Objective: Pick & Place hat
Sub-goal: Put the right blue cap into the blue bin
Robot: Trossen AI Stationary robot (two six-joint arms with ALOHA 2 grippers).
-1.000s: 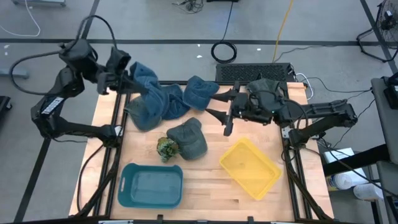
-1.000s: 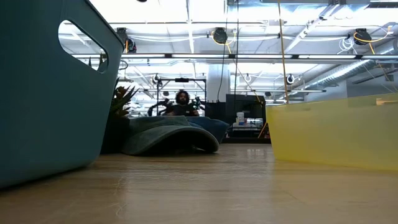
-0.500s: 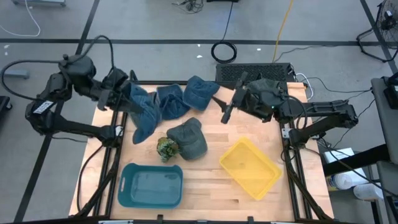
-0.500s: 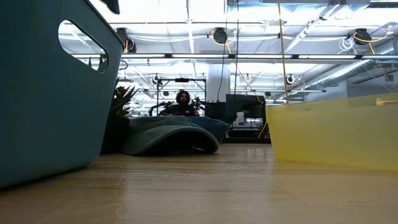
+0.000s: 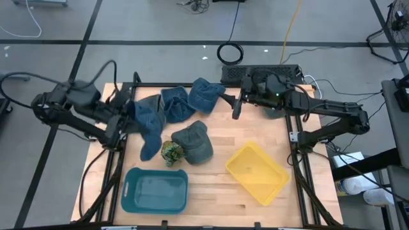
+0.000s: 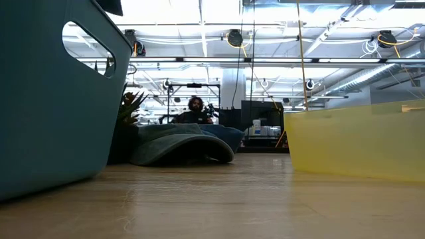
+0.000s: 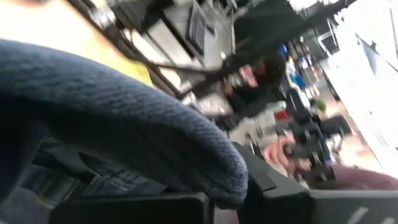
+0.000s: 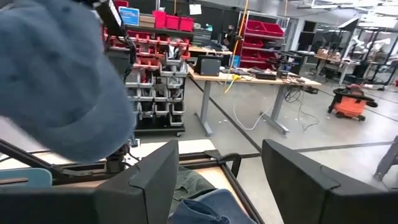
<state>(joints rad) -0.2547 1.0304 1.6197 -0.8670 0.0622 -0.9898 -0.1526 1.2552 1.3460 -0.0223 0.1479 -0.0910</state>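
A blue knitted hat (image 5: 148,124) hangs at the table's left edge, with my left gripper (image 5: 126,119) shut on it. Two more blue hats (image 5: 177,103) (image 5: 205,94) lie along the far edge. A grey-green hat (image 5: 193,142) rests on its brim mid-table, also seen in the low view (image 6: 179,146); a small plant (image 5: 170,152) lies beside it. My right gripper (image 5: 237,105) hovers open over the table's far right, beside the rightmost blue hat (image 8: 56,81), with nothing between its fingers. My left gripper holds the blue hat by its left side (image 5: 134,119), coming from the table's left and nearly level. In the left wrist view the cloth (image 7: 124,130) drapes over the fingers and hides the place of contact. The hat's free end (image 5: 147,152) hangs toward the near edge; whether it touches the table I cannot tell.
A teal bin (image 5: 155,190) stands at the near left and a yellow bin (image 5: 257,172) at the near right. A black mesh-faced panel lies past the far edge. Bare wood shows between the bins. A person (image 6: 194,111) sits far behind the table.
My left gripper has swung toward the table's near edge along the left side and tipped downward, keeping its hold. The blue hat has been drawn away from the other two blue hats and now hangs at the left edge. My right gripper has drawn back toward the far right.
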